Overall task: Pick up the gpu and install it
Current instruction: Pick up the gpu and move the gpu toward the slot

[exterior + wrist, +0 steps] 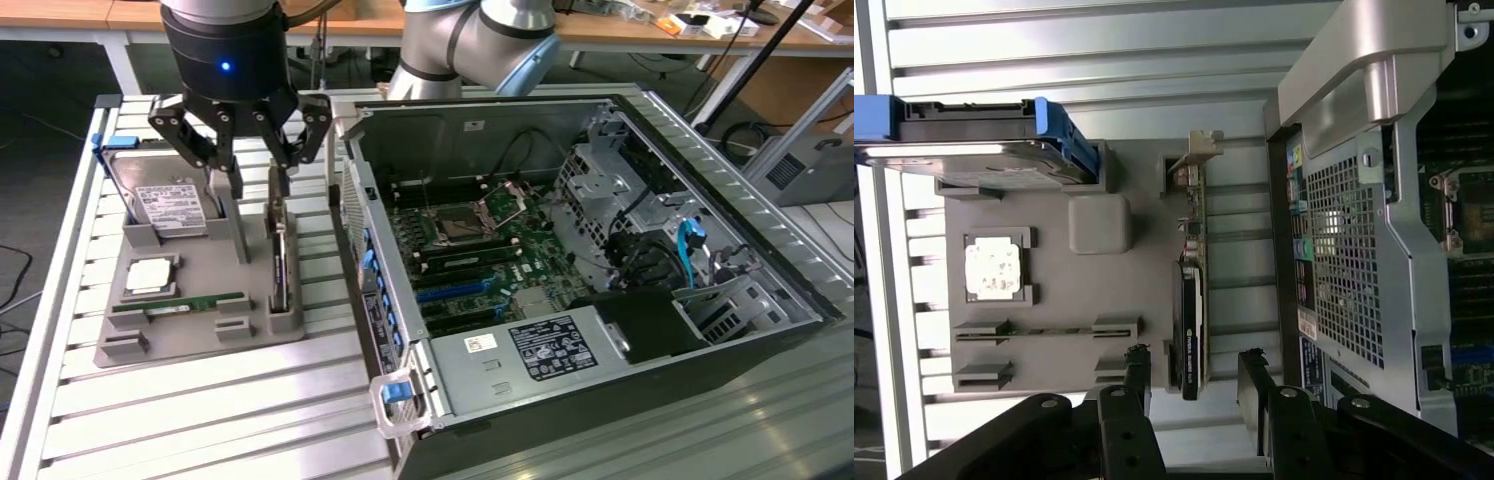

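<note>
The gpu (279, 262) is a thin dark card standing on edge in a slot of the grey holder (187, 335), on the side nearest the computer case. In the wrist view the gpu (1194, 300) runs lengthwise, its silver bracket at the far end. My gripper (254, 185) hangs just above the card, open. Its two black fingers (1137, 372) straddle the card's near end without touching it, so the gripper (1194, 372) holds nothing.
The holder also carries a silver hard drive (167, 205), a CPU (150, 275) and a green memory stick (180, 303). The open computer case (627, 340) lies close beside it, motherboard (494, 250) exposed. The slatted metal table (200, 420) runs underneath.
</note>
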### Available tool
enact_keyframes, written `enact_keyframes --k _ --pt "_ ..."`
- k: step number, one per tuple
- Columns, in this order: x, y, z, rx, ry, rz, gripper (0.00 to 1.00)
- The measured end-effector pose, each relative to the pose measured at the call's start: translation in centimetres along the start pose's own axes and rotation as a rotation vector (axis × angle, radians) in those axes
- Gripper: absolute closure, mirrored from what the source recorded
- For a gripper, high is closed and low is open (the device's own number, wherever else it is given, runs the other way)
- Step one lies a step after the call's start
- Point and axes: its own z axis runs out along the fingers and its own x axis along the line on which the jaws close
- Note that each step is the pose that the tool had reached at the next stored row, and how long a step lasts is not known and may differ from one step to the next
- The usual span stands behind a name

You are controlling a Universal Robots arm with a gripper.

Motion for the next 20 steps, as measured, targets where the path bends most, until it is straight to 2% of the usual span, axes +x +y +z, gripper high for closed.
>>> enact_keyframes --k 20 --pt "-0.03 -0.02 0.58 0.0000 0.0000 0.000 0.52"
